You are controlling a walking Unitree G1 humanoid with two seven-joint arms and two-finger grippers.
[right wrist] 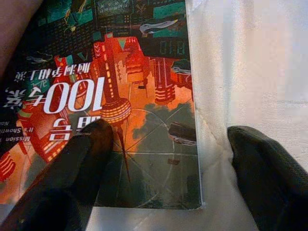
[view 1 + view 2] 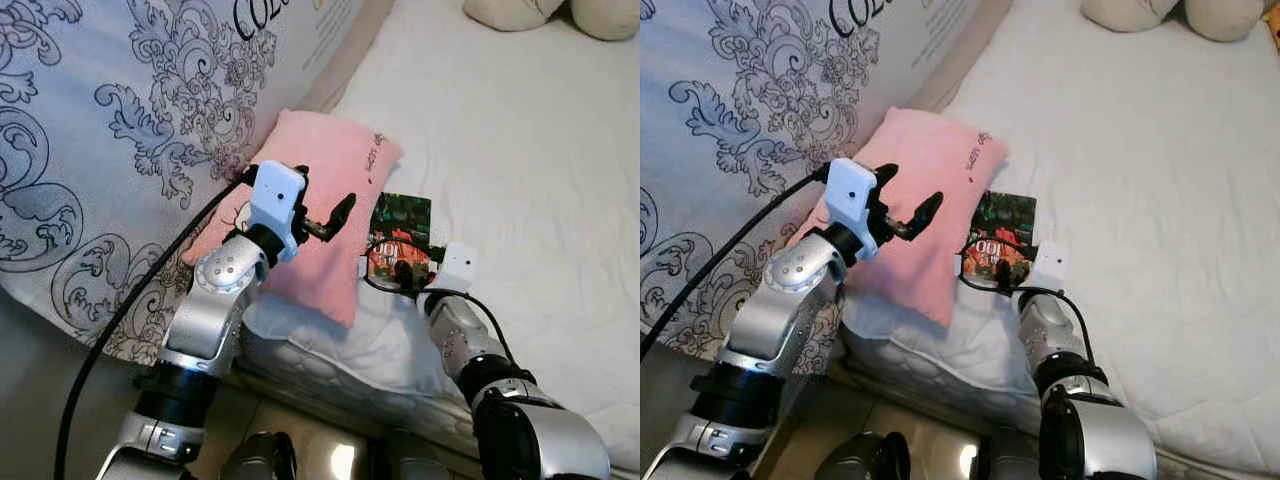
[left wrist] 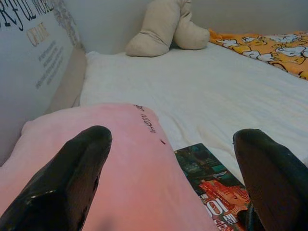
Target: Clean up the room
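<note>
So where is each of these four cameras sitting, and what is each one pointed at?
Left eye view: on the head, looking down at the bed; both silver arms show.
Right eye view: same head, same scene.
Left wrist view: on the left arm, looking along the open left gripper over the pink pillow.
Right wrist view: on the right arm, open right gripper at the book.
Shared: pillow and book appear in the head views too.

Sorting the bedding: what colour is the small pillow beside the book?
Pink, plain, seen best in the left eye view: pillow, book.
</note>
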